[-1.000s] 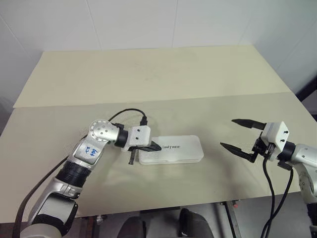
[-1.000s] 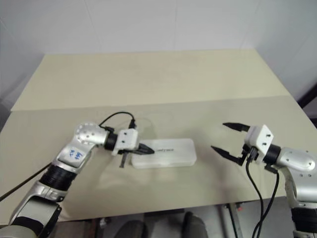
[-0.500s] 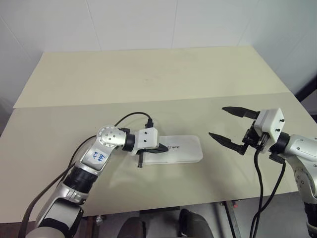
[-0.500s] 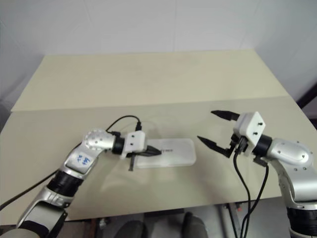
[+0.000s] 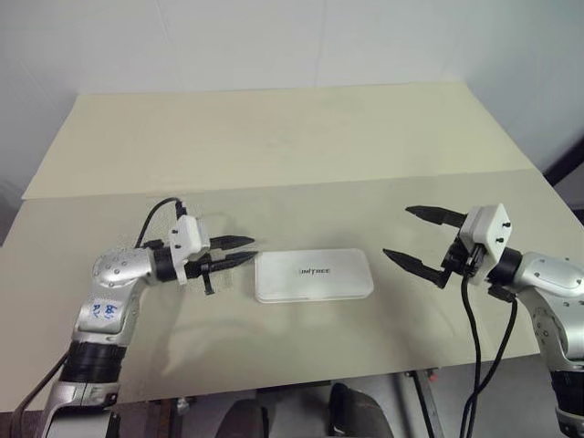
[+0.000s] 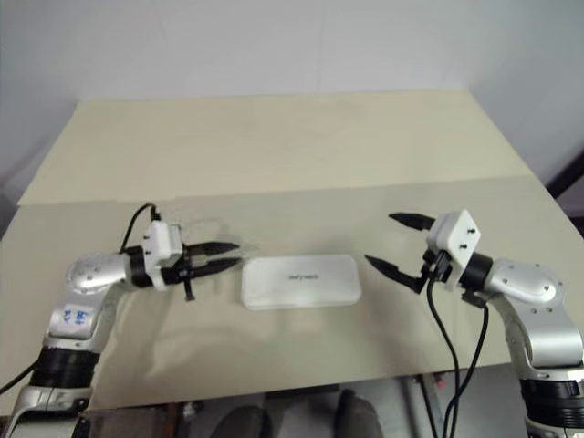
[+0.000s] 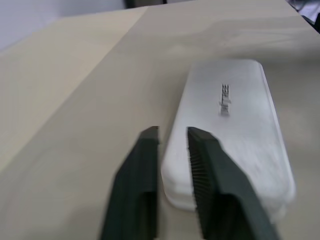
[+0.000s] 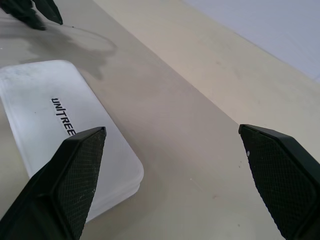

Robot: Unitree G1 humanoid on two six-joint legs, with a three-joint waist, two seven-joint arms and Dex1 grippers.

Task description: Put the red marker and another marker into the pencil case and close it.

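The white pencil case (image 5: 313, 275) lies shut and flat near the table's front middle, its "UNITREE" lettering facing up. My left gripper (image 5: 254, 248) hovers level just off the case's left end, open by a narrow gap with nothing between its fingers; in the left wrist view the left gripper (image 7: 172, 132) points along the pencil case (image 7: 235, 130). My right gripper (image 5: 397, 231) stands wide open and empty a short way right of the case, pointing at it. The red marker and the other marker are out of view.
The beige table (image 5: 274, 155) has a seam running across its middle. Its front edge lies close below the case. The right wrist view shows the left gripper's fingertips (image 8: 30, 12) beyond the case's far end.
My left gripper has drawn back to the left off the case's left end, and its fingers have parted. The case has stayed put. My right gripper has edged slightly toward the case.
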